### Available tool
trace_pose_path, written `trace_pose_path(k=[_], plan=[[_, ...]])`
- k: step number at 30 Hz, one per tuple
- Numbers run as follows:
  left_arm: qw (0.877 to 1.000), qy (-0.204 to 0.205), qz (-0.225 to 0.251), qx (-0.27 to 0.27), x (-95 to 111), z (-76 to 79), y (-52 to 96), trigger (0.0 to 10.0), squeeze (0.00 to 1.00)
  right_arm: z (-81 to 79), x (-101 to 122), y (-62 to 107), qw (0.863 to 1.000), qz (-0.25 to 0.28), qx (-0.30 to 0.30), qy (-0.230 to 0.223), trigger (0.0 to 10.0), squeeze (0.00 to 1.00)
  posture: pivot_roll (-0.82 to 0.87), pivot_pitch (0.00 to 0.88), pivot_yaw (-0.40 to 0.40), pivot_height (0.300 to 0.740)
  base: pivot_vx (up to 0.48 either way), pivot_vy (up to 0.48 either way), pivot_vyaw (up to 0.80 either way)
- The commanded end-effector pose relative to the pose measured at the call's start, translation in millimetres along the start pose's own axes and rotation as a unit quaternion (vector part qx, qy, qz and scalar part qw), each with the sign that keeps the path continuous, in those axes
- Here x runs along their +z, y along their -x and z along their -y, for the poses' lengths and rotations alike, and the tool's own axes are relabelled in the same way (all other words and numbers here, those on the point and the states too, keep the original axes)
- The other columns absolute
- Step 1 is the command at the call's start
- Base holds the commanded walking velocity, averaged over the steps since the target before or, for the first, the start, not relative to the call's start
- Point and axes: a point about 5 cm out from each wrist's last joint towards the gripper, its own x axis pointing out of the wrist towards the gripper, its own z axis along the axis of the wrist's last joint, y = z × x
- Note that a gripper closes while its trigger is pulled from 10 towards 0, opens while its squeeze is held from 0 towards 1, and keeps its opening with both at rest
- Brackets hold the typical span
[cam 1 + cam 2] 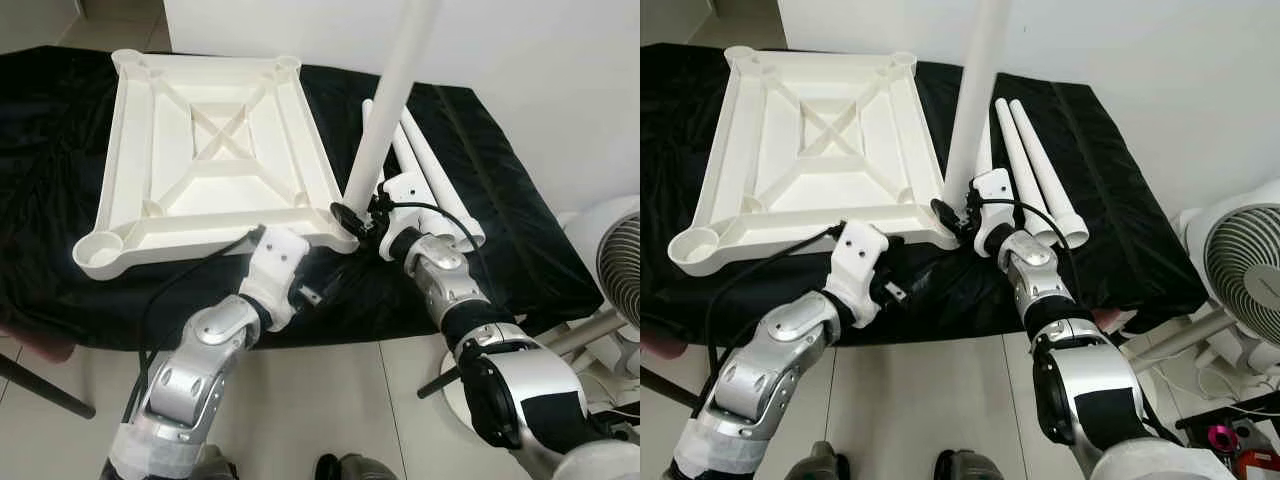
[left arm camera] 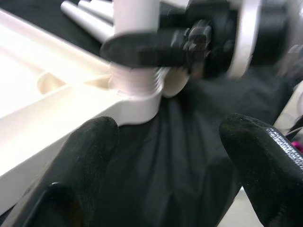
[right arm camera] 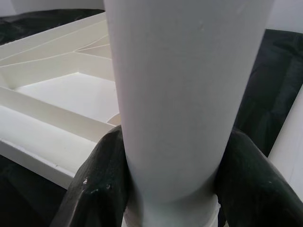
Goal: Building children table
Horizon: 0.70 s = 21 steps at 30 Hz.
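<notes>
Right pincer (image 1: 352, 216) pinches upright leg (image 1: 392, 95) at corner socket of upturned table panel (image 1: 215, 150) on black cloth. Left pincer (image 2: 165, 156) spread, near corner. Risk: tilted leg cross-threads.

Tabletop (image 1: 215, 160) lies upside down on the cloth (image 1: 520, 240), toward its left side. One leg (image 1: 385, 110) stands upright in the tabletop's near right corner socket. Spare legs (image 1: 1035, 165) lie on the cloth just right of it. Fan (image 1: 1245, 280) stands off the cloth's right edge.
</notes>
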Motion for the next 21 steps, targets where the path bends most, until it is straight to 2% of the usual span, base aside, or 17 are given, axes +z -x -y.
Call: trace_pose_path(k=[1, 5, 6, 8, 9, 15, 20, 21], plan=[[1.000, -0.007, -0.004, 0.027, -3, 1.2, -1.4, 10.0, 0.00, -1.6, -9, 2.6, 1.000, -0.019, 0.002, -0.013, 0.0, 0.00, 0.07, 0.079, -0.087, 0.740, 0.000, 0.000, 0.00], [1.000, -0.006, -0.003, 0.028, -3, 2.1, -2.0, 10.0, 0.00, -2.8, -16, 4.9, 0.999, -0.026, -0.008, -0.030, 0.0, 0.00, 0.07, 0.078, -0.082, 0.740, 0.000, 0.000, 0.00], [1.000, -0.006, -0.002, 0.028, -3, 2.4, -2.5, 10.0, 0.00, -3.4, -20, 5.8, 0.998, -0.031, -0.017, -0.043, 1.1, 0.00, 0.07, 0.078, -0.082, 0.740, 0.000, 0.000, 0.00], [1.000, -0.006, -0.002, 0.028, -3, 2.4, -2.5, 10.0, 0.00, -3.4, -20, 5.8, 0.998, -0.031, -0.017, -0.043, 1.1, 0.00, 0.07, 0.078, -0.082, 0.740, 0.000, 0.000, 0.00], [1.000, -0.007, -0.002, 0.027, -2, 2.3, -2.6, 10.0, 0.00, -5.4, -24, 6.2, 0.998, -0.038, -0.025, -0.053, 10.0, 0.00, 0.07, 0.079, -0.077, 0.740, 0.000, 0.000, 0.00], [1.000, -0.011, 0.000, 0.022, 0, 2.6, -2.8, 10.0, 0.00, -11.6, -34, 3.3, 0.991, -0.060, -0.075, -0.097, 10.0, 0.00, 0.06, 0.081, -0.073, 0.740, 0.000, 0.000, 0.00], [1.000, -0.011, 0.002, 0.022, 0, 2.6, -3.3, 10.0, 0.00, -12.9, -33, 1.5, 0.991, -0.058, -0.085, -0.089, 10.0, 0.00, 0.06, 0.081, -0.075, 0.740, 0.000, 0.000, 0.00], [1.000, -0.012, 0.005, 0.024, 0, 2.3, -3.3, 10.0, 0.00, -13.6, -32, -0.9, 0.989, -0.060, -0.108, -0.083, 10.0, 0.00, 0.07, 0.078, -0.081, 0.740, 0.000, 0.000, 0.00]])
